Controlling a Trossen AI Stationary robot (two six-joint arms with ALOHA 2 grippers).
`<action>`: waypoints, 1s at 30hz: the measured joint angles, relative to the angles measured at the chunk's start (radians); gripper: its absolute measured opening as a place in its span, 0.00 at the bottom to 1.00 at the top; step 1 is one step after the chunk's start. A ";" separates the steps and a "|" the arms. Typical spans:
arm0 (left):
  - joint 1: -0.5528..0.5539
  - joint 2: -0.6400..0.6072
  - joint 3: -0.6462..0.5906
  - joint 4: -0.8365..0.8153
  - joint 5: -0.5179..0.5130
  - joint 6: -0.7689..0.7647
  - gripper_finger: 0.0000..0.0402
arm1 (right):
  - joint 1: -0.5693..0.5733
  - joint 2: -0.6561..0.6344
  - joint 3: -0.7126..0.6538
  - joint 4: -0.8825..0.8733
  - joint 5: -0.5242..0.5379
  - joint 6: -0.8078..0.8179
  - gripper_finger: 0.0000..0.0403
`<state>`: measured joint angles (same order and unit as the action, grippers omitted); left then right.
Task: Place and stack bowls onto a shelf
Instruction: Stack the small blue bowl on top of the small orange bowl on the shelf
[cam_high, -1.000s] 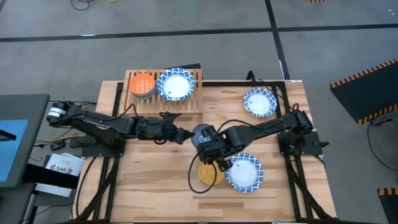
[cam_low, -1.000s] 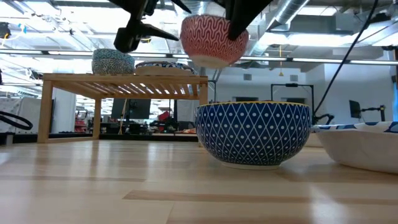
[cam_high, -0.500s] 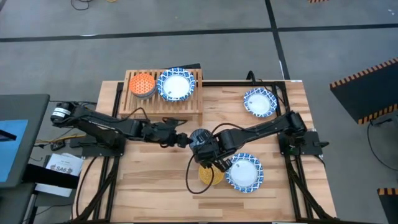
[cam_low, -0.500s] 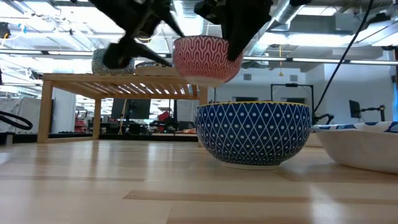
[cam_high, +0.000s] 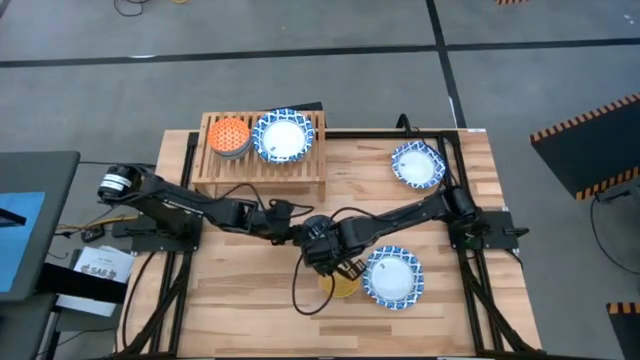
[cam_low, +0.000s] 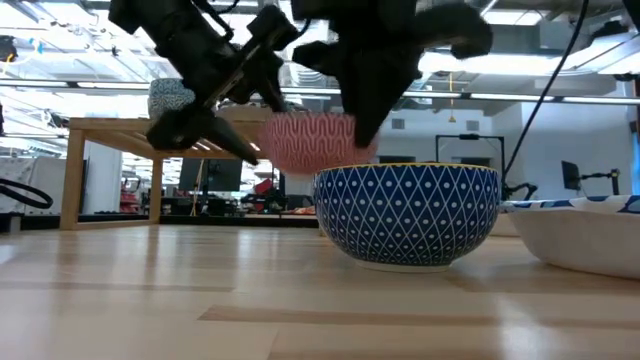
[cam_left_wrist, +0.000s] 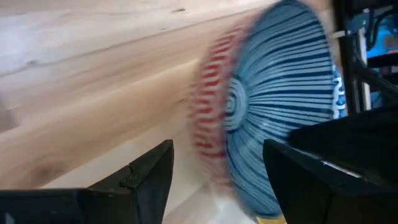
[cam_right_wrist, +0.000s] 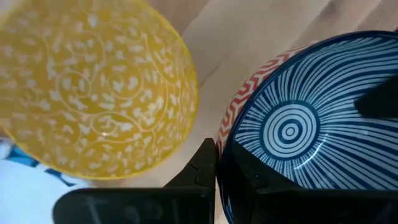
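A red zigzag bowl (cam_low: 308, 142) with a blue-striped inside (cam_right_wrist: 292, 130) hangs over the table's middle, with my right gripper (cam_right_wrist: 217, 157) shut on it. My left gripper (cam_left_wrist: 217, 155) is open just to the bowl's left, one finger on either side of it and apart from it. On the table below stands a bowl that is yellow inside (cam_right_wrist: 93, 87) and blue diamond-patterned outside (cam_low: 407, 215). The shelf (cam_high: 262, 160) at the far left carries an orange bowl (cam_high: 230, 135) and a blue-and-white bowl (cam_high: 282, 135). My right gripper holds the red bowl by its rim (cam_right_wrist: 225, 140), one finger inside the bowl and one outside. The fingers come from above, pointing steeply down. The bowl hangs clear of the table, mouth up and slightly tilted, close beside the yellow-rimmed bowl.
A wide blue-and-white bowl (cam_high: 392, 278) sits right of the yellow one near the front. Another blue-and-white bowl (cam_high: 417, 165) sits at the far right. Bare tabletop (cam_high: 230, 290) lies at the near left. Cables trail from both arms.
My right gripper has come down and toward the near-left with the red bowl, which has dropped from above shelf-top height to beside the yellow-rimmed bowl. My left gripper has sunk alongside it, tipping further down, and has stayed open.
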<state>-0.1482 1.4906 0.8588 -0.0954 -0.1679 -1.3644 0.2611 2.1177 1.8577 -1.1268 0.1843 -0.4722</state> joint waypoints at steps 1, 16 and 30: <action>0.000 0.004 0.001 -0.003 0.001 -0.001 0.58 | 0.000 0.004 -0.004 -0.007 0.000 0.000 0.09; 0.001 0.044 0.000 -0.037 -0.012 -0.007 0.56 | -0.002 0.029 -0.001 0.012 -0.030 0.003 0.09; 0.003 0.048 -0.003 0.003 -0.032 0.049 0.04 | -0.011 0.027 0.001 0.039 -0.036 0.019 0.09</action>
<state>-0.1455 1.5387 0.8555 -0.0925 -0.1997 -1.3158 0.2504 2.1449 1.8591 -1.0874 0.1482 -0.4532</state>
